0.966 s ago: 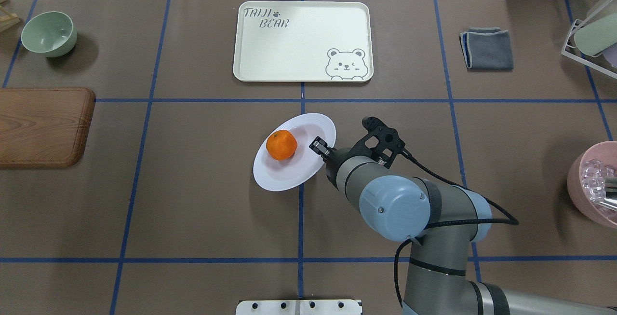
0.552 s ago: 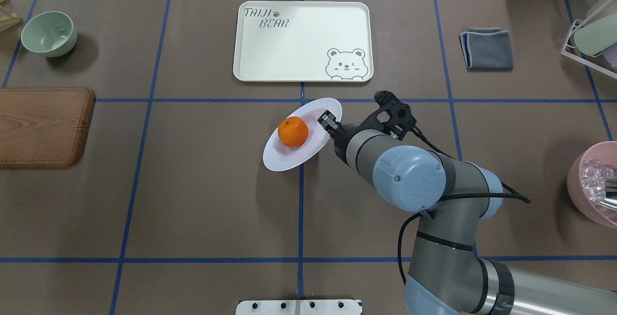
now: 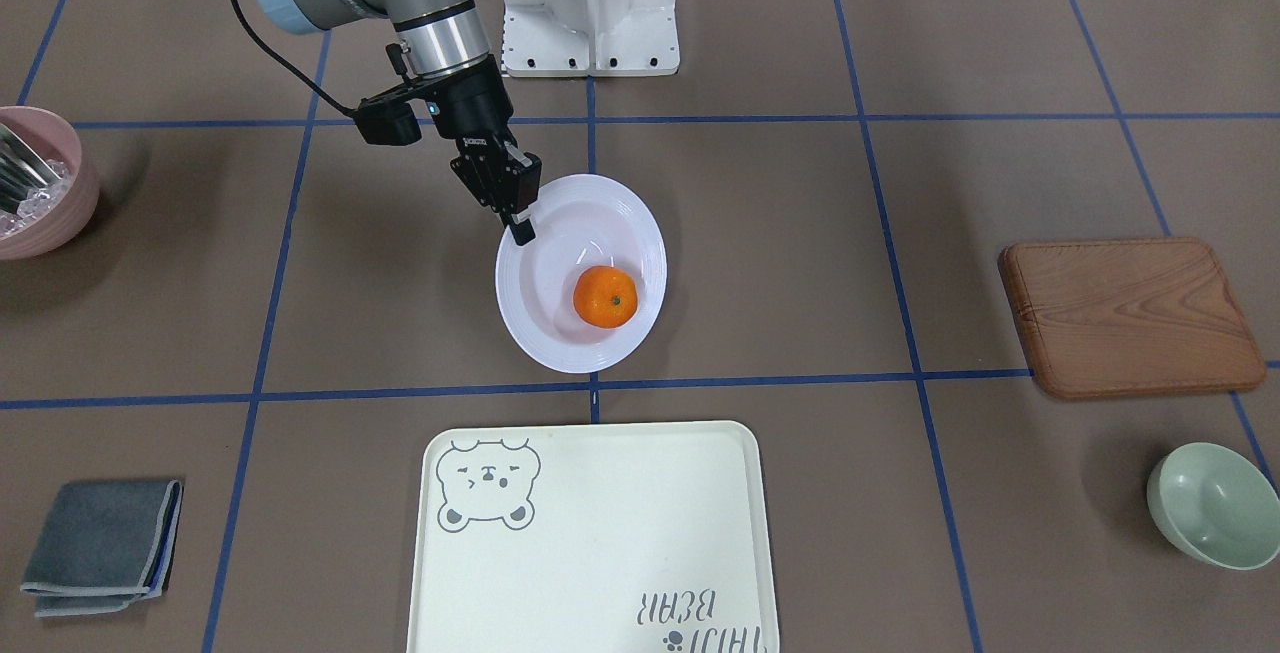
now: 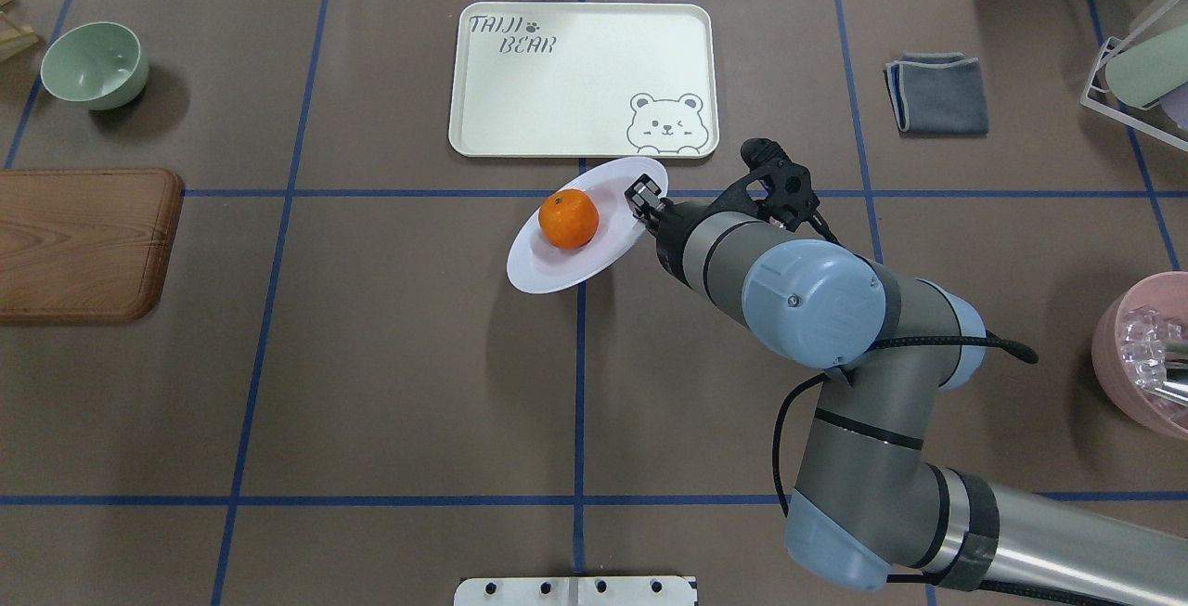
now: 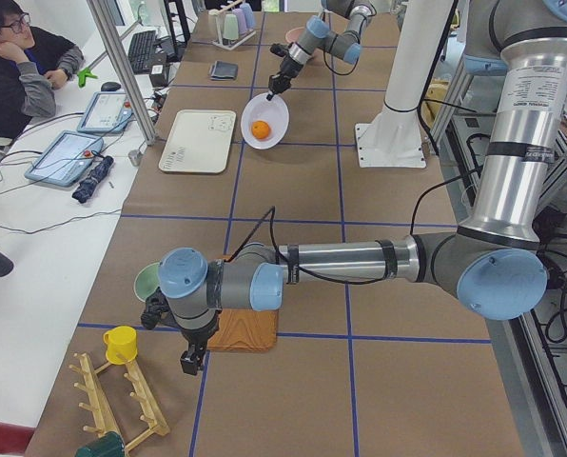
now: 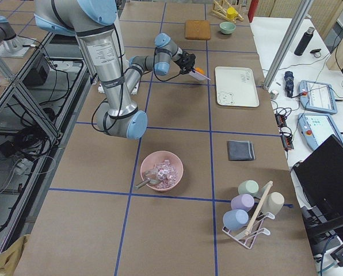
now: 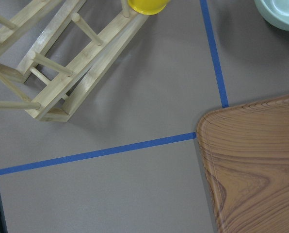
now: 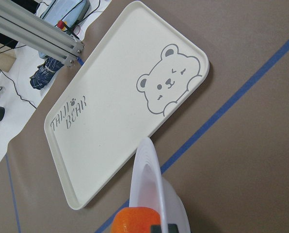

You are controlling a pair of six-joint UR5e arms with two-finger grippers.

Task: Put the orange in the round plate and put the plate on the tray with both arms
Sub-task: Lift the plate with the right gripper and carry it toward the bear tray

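The grey-silver right arm with light blue joint caps [image 4: 807,300] reaches forward from the robot's side of the table. At the table's left end, the left gripper [image 5: 190,362] hangs over the brown table cover, just beside a corner of the brown wooden board [image 5: 250,330]. Whether its jaws are apart or together cannot be told.

Further out, the right gripper [image 4: 643,196] has its black jaws clamped on the rim of the glossy white round plate [image 4: 548,270], which it holds tilted and clear of the table. The small bright-orange fruit [image 4: 568,218] sits in the plate's well.

Just beyond lies the cream rounded-rectangle tray printed with a grey bear face [image 4: 575,86]. In the front-facing view a strip of table separates it from the plate.

A pale green bowl [image 4: 95,63] sits at the far left and a folded grey cloth [image 4: 937,94] at the far right.
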